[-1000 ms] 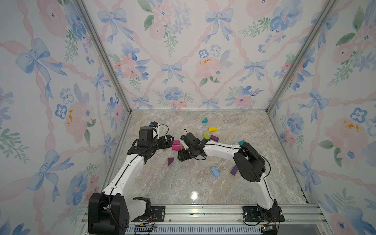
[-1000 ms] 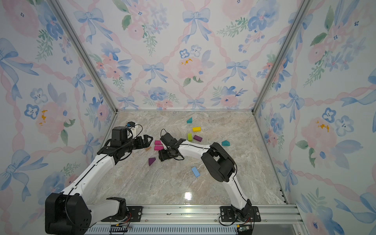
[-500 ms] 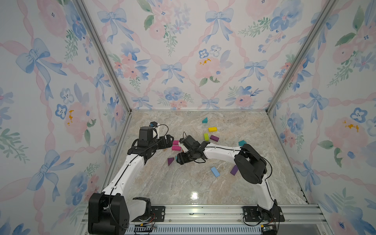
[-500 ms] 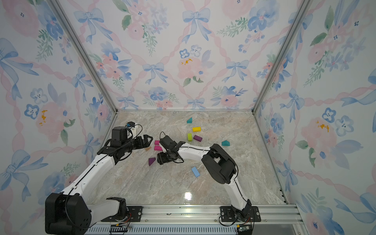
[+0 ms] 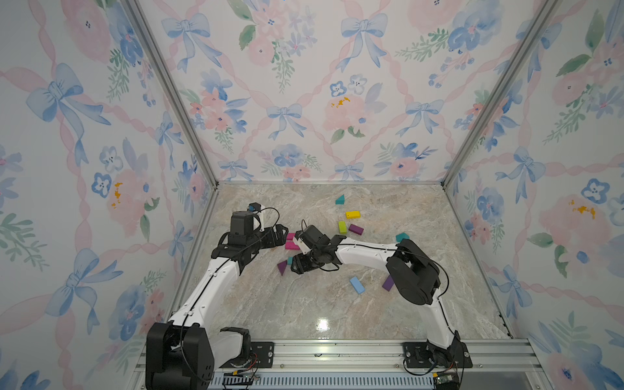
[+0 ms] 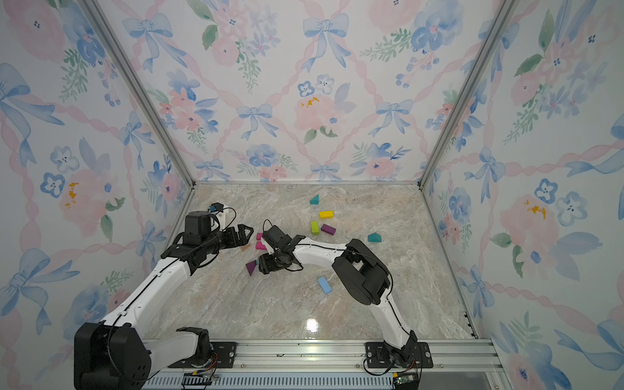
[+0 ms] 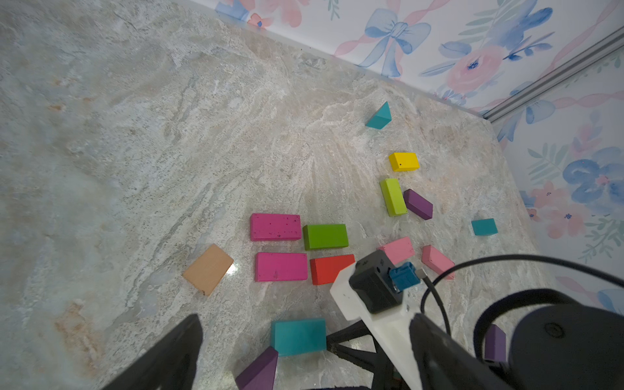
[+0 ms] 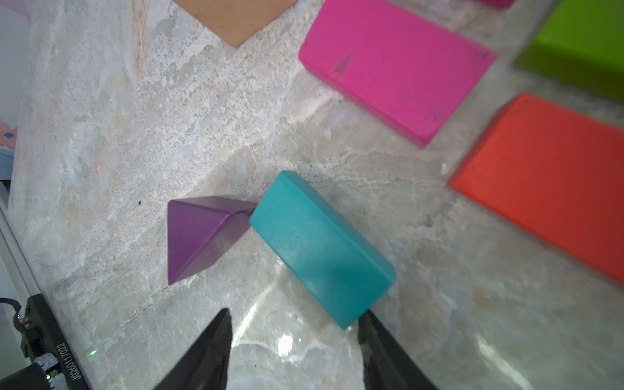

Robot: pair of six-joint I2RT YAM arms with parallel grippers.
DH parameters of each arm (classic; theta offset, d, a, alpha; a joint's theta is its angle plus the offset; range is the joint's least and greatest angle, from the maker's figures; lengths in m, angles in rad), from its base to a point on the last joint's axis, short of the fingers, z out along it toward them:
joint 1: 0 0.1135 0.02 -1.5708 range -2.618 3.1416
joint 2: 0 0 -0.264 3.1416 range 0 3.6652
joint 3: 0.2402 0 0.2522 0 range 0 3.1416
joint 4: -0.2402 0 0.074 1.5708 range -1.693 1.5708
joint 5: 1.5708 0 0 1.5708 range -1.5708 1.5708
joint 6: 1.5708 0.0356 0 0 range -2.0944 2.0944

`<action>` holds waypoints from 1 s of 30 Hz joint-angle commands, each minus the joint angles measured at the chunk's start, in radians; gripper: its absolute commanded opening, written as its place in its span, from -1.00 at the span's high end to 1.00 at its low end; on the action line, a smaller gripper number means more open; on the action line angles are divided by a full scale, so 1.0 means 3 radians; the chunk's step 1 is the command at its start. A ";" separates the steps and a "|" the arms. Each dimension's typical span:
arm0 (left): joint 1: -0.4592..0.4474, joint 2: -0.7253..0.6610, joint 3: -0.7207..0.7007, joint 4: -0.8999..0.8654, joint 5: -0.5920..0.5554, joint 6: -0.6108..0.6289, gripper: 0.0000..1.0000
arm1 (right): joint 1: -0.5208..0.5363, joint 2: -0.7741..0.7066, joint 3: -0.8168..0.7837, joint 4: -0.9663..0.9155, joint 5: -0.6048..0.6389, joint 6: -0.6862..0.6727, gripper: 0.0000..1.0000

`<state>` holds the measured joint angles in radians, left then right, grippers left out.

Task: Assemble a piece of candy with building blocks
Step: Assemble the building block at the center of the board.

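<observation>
In the right wrist view a teal brick (image 8: 320, 246) lies flat on the marble, one end touching a purple triangular prism (image 8: 199, 233). My right gripper (image 8: 295, 312) is open just short of the brick's near corner, which lies by one fingertip (image 8: 371, 324). A group of bricks lies beyond: two magenta (image 7: 275, 227), green (image 7: 325, 236), red (image 7: 329, 268) and two pink (image 7: 398, 248). A tan block (image 7: 208, 269) lies beside them. My left gripper (image 7: 305, 317) hangs open over the teal brick (image 7: 299, 336), holding nothing. In both top views the right gripper (image 5: 295, 265) (image 6: 263, 266) sits low by the purple prism (image 5: 282, 266).
Loose blocks lie further out: a teal prism (image 5: 340, 200), a yellow brick (image 5: 353, 214), a lime brick (image 5: 342, 227), a purple brick (image 5: 356, 229), a teal block (image 5: 401, 237), a blue brick (image 5: 357, 284) and a purple block (image 5: 388, 283). Floral walls enclose three sides.
My right gripper has shifted a little left and nearer, towards the purple prism, and its jaws have narrowed. The left arm has stayed still.
</observation>
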<state>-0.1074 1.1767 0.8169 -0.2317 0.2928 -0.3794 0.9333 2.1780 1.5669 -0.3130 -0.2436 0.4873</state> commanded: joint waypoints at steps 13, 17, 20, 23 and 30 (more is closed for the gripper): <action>0.0041 -0.0016 -0.0023 0.0031 -0.0015 -0.0039 -0.96 | -0.0018 0.0348 0.0335 -0.0528 0.0181 -0.0152 0.18; 0.0046 -0.0046 -0.0033 0.0033 -0.0019 -0.0041 -0.96 | 0.0052 0.0164 0.0302 -0.0679 0.0286 -0.0243 0.01; 0.0054 -0.0006 -0.0039 0.0036 -0.0089 -0.0035 -0.96 | 0.0122 0.0001 0.0212 -0.0750 0.0328 -0.0274 -0.29; 0.0086 0.0129 -0.0004 0.0051 -0.0195 -0.0014 -0.96 | 0.0153 -0.0104 0.0100 -0.0711 0.0290 -0.0237 -0.36; 0.0169 0.0255 0.0018 0.0166 -0.0150 -0.0115 -0.96 | 0.0182 -0.0078 0.0114 -0.0437 0.0027 -0.0109 -0.34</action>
<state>-0.0723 1.2472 0.8162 -0.2066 0.2516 -0.3912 0.9771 2.1654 1.6016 -0.4553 -0.1978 0.4309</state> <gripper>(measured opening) 0.980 0.672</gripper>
